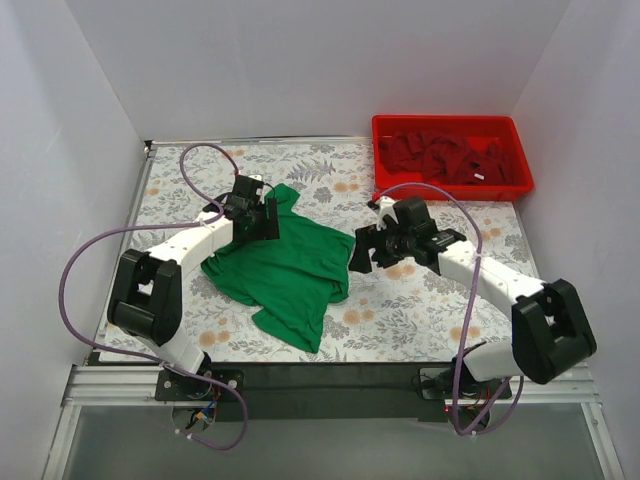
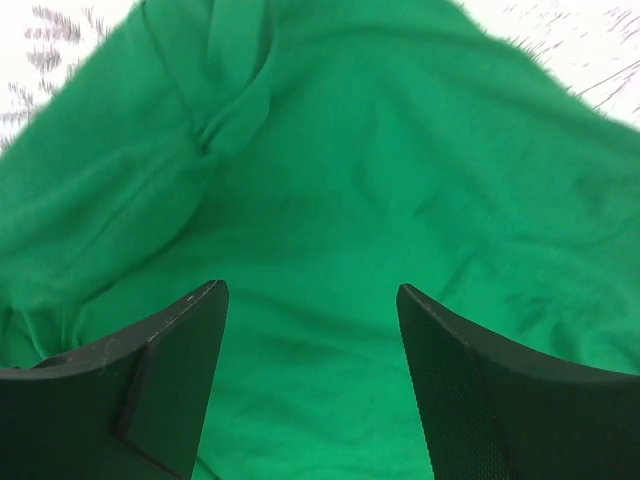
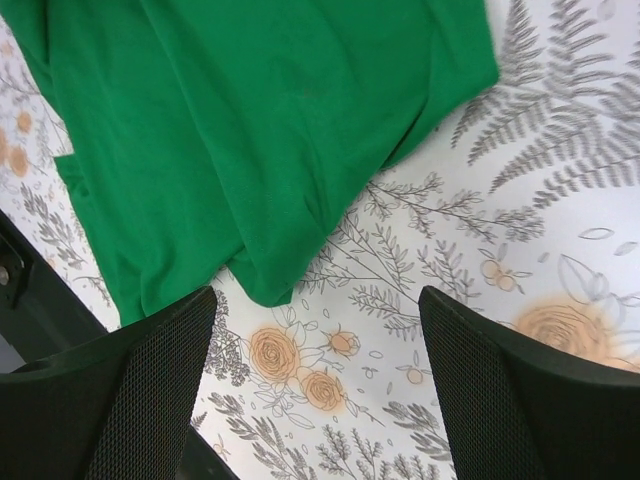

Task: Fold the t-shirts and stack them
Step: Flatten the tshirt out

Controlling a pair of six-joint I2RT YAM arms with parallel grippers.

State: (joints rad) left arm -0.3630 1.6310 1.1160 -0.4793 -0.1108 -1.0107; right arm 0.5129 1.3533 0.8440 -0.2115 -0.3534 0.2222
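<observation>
The left tool (image 2: pixel 312 300) is seen with its fingers spread wide and nothing held between them. It is poised over the far left part of the bright green t-shirt (image 1: pixel 290 270), where a bunched fold of cloth is shown in the left wrist view. Whether the fingertips touch the cloth cannot be told. The right tool (image 3: pixel 315 300) is likewise spread apart and empty, held above the floral worktop (image 1: pixel 420 310) just beside the shirt's right edge. The green t-shirt is laid crumpled, not folded, on the worktop between the two arms. The dark red t-shirts (image 1: pixel 445 155) are heaped in a red bin (image 1: pixel 452 190) at the far right corner, well apart from both tools.
</observation>
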